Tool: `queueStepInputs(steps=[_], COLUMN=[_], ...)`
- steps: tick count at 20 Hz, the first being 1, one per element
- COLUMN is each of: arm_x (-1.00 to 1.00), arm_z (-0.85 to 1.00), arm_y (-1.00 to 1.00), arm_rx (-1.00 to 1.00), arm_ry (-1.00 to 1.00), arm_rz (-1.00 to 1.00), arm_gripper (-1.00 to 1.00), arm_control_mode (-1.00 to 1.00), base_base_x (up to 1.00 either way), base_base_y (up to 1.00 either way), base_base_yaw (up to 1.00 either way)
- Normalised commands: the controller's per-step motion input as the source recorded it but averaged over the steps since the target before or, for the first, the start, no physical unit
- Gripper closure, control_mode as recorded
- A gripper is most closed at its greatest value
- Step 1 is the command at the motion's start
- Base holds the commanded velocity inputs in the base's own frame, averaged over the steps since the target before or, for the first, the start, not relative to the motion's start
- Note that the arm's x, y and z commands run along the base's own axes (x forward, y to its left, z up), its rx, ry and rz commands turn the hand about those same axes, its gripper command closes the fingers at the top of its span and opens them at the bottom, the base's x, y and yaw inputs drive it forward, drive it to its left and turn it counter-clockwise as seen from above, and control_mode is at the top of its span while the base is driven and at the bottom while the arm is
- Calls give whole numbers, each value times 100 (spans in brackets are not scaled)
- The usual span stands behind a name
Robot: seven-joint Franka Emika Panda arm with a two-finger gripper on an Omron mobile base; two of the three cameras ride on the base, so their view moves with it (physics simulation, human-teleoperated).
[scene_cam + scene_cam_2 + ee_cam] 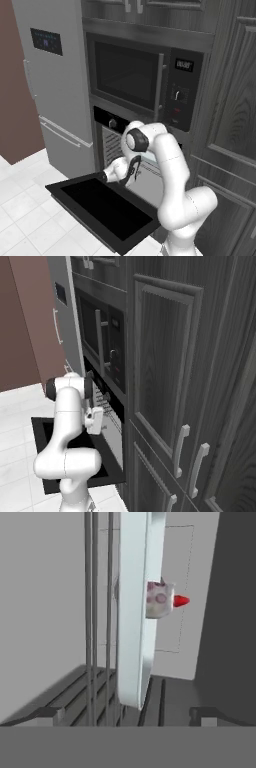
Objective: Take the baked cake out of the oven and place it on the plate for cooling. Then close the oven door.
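The oven (113,121) stands under the microwave, and its door (102,206) is folded down flat, black glass facing up. My gripper (106,175) hangs just above the door's inner edge, at the mouth of the cavity. The hand view is rolled on its side. There the cake (159,600), a small pale pink piece with a red tip, rests on a light tray (131,617) next to the rack wires (92,622), deeper in the oven. My gripper (125,716) is open, nothing between its fingertips, and short of the tray. The plate is out of view.
A black microwave (131,75) with a vertical handle sits above the oven. A silver fridge (55,75) stands to the left and tall dark cabinets (190,381) to the right. The lowered door (44,432) juts out over the white tiled floor (25,220).
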Motion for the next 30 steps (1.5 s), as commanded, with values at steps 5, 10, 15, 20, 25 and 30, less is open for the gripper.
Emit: queueStepInputs(steps=[5,10,15,20,25,30], arm_x=[19,27,29,36,33,16], arm_z=[-38,-30,-25,-24,-21,-17], arm_y=[-27,-17,-7,-7,-15,-11], arm_rx=[-9,-7,-1,0,0,0], arm_ry=[-6,-5,-1,0,0,0], arm_rz=[-2,-1,0,0,0,0], arm_gripper=[-100,-100,-100,-100,-100,100], arm_control_mode=[-100,-100,-100,-100,-100,-100], base_base_x=[0,0,0,0,0,0], base_base_y=[0,0,0,0,0,0], base_base_yaw=[0,0,0,0,0,0])
